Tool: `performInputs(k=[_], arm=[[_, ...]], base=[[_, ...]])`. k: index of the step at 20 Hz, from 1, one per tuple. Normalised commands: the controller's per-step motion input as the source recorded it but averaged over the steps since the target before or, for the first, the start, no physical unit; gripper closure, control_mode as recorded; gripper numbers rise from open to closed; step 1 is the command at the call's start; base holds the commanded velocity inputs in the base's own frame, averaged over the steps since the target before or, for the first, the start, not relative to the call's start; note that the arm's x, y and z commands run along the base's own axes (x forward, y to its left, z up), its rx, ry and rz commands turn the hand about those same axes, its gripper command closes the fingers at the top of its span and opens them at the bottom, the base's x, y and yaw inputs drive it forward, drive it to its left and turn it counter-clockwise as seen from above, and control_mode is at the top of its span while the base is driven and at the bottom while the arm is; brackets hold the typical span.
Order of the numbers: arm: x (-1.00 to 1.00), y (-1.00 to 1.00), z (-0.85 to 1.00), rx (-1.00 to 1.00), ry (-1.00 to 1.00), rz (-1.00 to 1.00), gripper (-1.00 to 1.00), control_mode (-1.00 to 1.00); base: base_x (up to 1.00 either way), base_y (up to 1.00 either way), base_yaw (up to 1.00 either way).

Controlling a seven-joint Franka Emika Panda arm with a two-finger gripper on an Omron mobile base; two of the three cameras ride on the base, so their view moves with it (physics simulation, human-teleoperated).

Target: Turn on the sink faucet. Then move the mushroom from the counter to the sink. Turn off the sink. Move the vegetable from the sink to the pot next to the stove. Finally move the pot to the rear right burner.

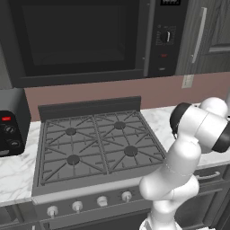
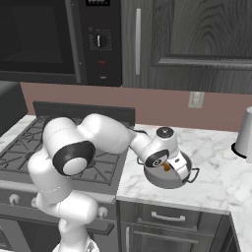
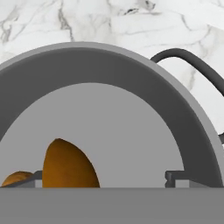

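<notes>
The arm reaches right of the stove (image 2: 59, 147) and down into the pot (image 2: 170, 172) on the counter, where the mushroom (image 3: 70, 164) lies between the wide-apart, empty fingers of the gripper (image 3: 105, 177), so this looks like the drop-off, with withdrawing and grasping the pot next.

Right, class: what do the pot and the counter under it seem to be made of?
The pot looks like matte grey metal: uniform grey walls, thin rim, dark looped handle. The counter looks like polished marble or a stone imitation: white with grey veining. Being rendered, neither is certain.
</notes>
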Motion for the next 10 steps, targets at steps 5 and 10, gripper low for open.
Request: performInputs(k=[5,10], arm=[[0.00,0.00,0.10,0.00,0.00,0.00,-1.00,-1.00],[0.01,0.03,0.01,0.00,0.00,0.00,-1.00,-1.00]], base=[[0.00,0.00,0.00],[0.00,0.00,0.00]])
